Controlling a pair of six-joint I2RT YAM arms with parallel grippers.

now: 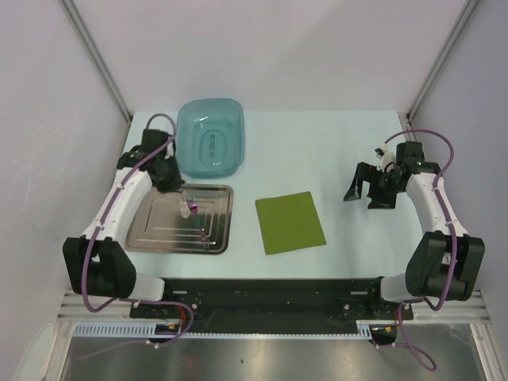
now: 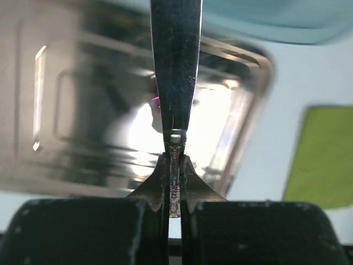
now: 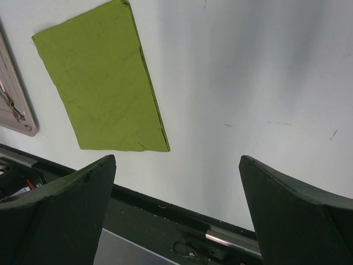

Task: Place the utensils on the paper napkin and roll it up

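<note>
Pale lilac walls close round a light blue-white table [image 1: 317, 151], with both arms reaching out over it from the near edge.

Directly beneath the left gripper [image 2: 175, 165] lies the rectangular steel tray [image 1: 163, 230], and just beyond that gripper stands the teal plastic basin [image 1: 210, 136], which has no part in this job. The olive-green square paper napkin [image 1: 290, 222] lies flat and bare on the table off to the left gripper's right, roughly midway between the two grippers and just beside the tray without touching it.

The left gripper is clamped tight on the handle end of a slim silver-metal utensil [image 2: 175, 72], which runs straight out ahead of the fingers over the tray. Whether it is the fork I cannot tell. Another slim utensil with a magenta head lies on the tray below and toward the near right corner.

The right gripper [image 3: 176, 165] hangs with its jaws spread wide, holding nothing, with the napkin well off to its left.

By my reading, the step in hand is picking up a utensil, and nothing has reached the napkin so far. The next move calls for carrying the held piece rightward over the tray's rim and laying it across the napkin, low enough that the thin sheet does not shift. Rolling is a long way off.
</note>
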